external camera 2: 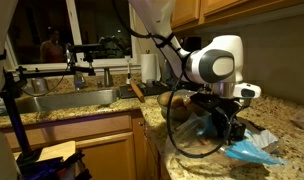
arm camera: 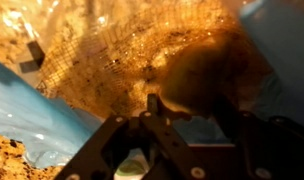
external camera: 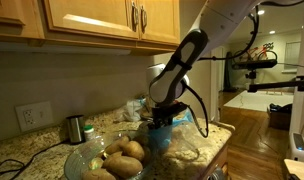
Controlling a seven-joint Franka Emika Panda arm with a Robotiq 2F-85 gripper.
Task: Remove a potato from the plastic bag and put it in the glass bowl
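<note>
I am reaching into the clear plastic bag [external camera: 188, 146] for a brown potato [arm camera: 207, 75]. I cannot tell if my fingers [external camera 2: 229, 127] are gripping. Nothing is going into the round glass bowl [external camera: 73, 158] yet.

Warm, rather dim indoor light in both exterior views; the window [external camera 2: 87, 30] is dark. The wrist view is soft, with glare on the plastic bag [arm camera: 82, 40].

- Potato [arm camera: 207, 75] before my hand [arm camera: 187, 112]: matt, rough brown skin.
- Bag [arm camera: 92, 60] just beyond my hand: netted plastic, glossy.
- Bench [external camera: 17, 152] below my hand: speckled polished stone.
</note>
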